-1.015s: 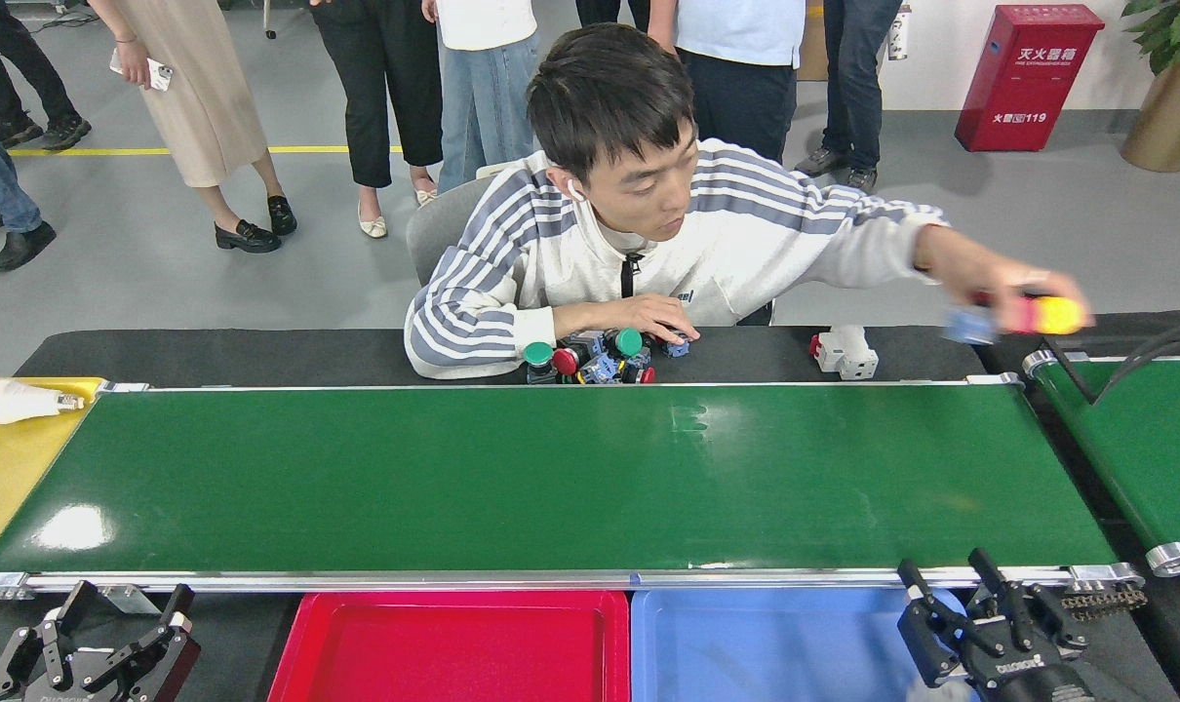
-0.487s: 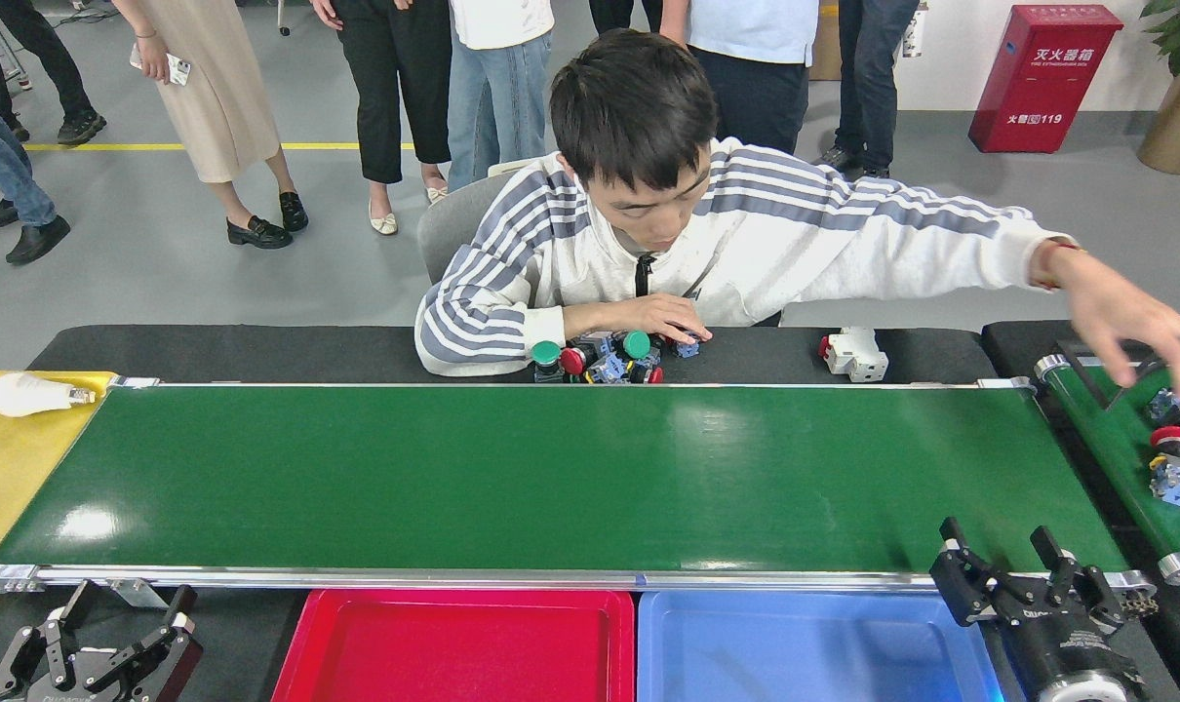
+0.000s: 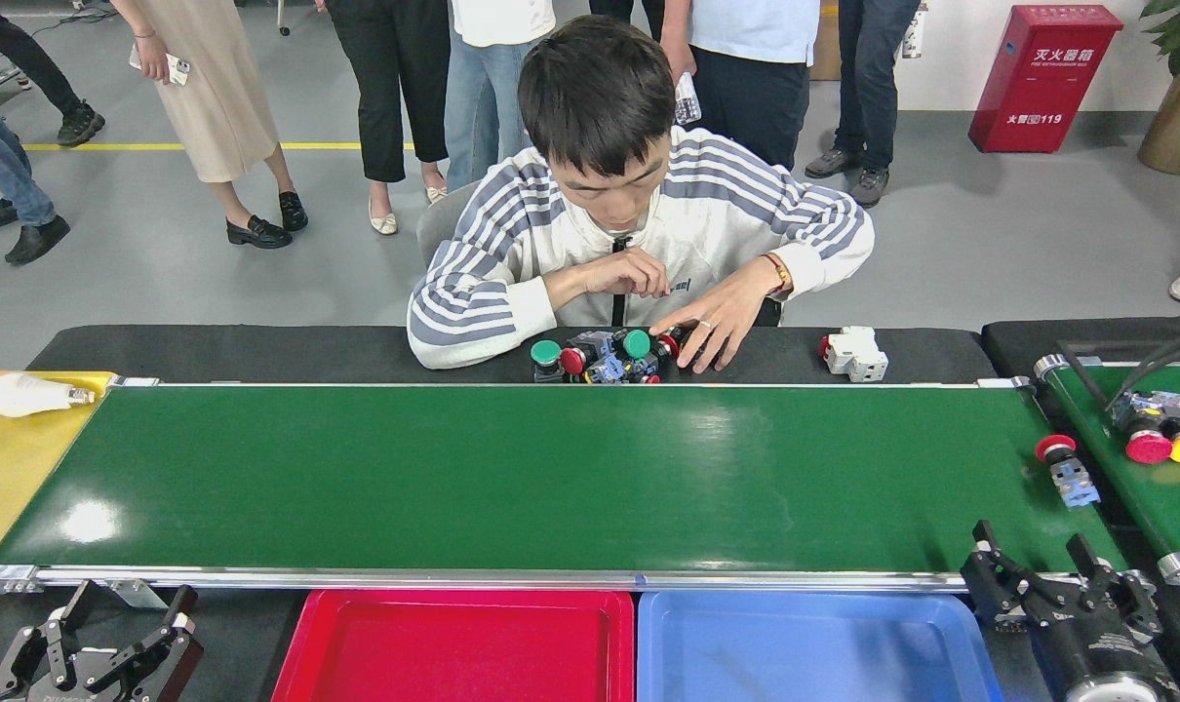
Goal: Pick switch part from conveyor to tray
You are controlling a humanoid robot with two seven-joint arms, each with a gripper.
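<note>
Switch part (image 3: pixel 1066 471) lies at the far right end of the conveyor (image 3: pixel 551 478), just beyond the right claw (image 3: pixel 1058 575).

It looks light, rigid plastic; best gripped across its blue body, not the round red cap. The belt is smooth and glossy. Both claws, right and left (image 3: pixel 112 624), are released; the blue tray (image 3: pixel 805 648) sits just below the belt.

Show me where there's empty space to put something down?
The long dark-green conveyor belt is bare from the white light bulb end almost to the red-capped switch part. The red plastic tray and blue plastic tray look bare too. It's crowded around the pile of push-button switches.
</note>
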